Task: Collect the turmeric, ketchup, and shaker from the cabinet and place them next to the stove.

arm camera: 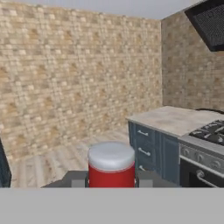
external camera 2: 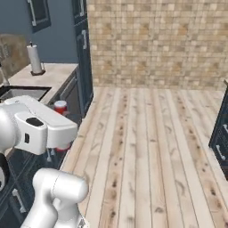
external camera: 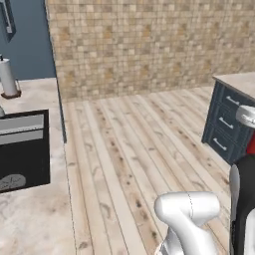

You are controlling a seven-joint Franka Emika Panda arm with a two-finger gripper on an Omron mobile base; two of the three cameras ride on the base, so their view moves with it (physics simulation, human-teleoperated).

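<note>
My gripper (arm camera: 111, 183) is shut on the ketchup (arm camera: 111, 168), a red bottle with a white cap that stands upright between the fingers. In the right base view the ketchup (external camera 2: 60, 107) pokes out above and below my white hand. It also shows at the right edge of the left base view, ketchup (external camera: 250, 144). The stove (arm camera: 209, 131) is ahead to the right in the hand view, with a pale counter (arm camera: 175, 117) beside it. A dark blue cabinet (external camera: 7, 22) door with a bar handle hangs at the upper left. Turmeric and shaker are out of view.
A paper towel roll (external camera 2: 34, 58) stands on the counter by the sink (external camera 2: 22, 92) at the left. Blue drawers (external camera: 224, 124) stand at the right. Wooden floor (external camera 2: 142, 147) spreads between them, up to a brick wall (external camera: 149, 45). A range hood (arm camera: 210, 22) hangs over the stove.
</note>
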